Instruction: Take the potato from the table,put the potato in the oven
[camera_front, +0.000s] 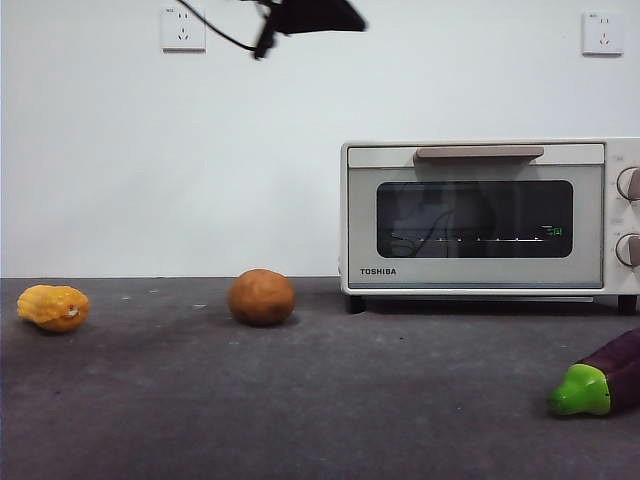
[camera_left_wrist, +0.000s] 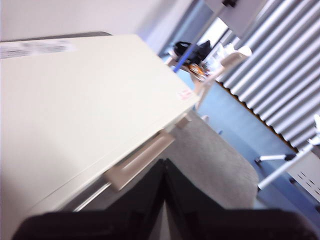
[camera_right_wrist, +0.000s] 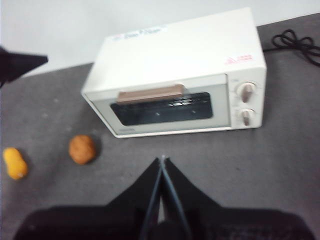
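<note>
I see the potato (camera_front: 261, 297) on the counter (camera_front: 300, 400) — corn (camera_front: 53, 307) at its 9 o'clock, closed oven (camera_front: 490, 215) at 3; both end effectors pinched together.

Potato (camera_front: 261, 297) on table (camera_front: 300, 400), left of oven (camera_front: 480, 215), corn (camera_front: 53, 307) farther left, eggplant (camera_front: 600, 380) front right

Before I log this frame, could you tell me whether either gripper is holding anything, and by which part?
Nothing is held. Left gripper and right gripper are shut and empty; the potato lies untouched on the table.

Even bright light, soft shadow under the oven (camera_front: 480, 215), left wrist view motion-blurred
</note>
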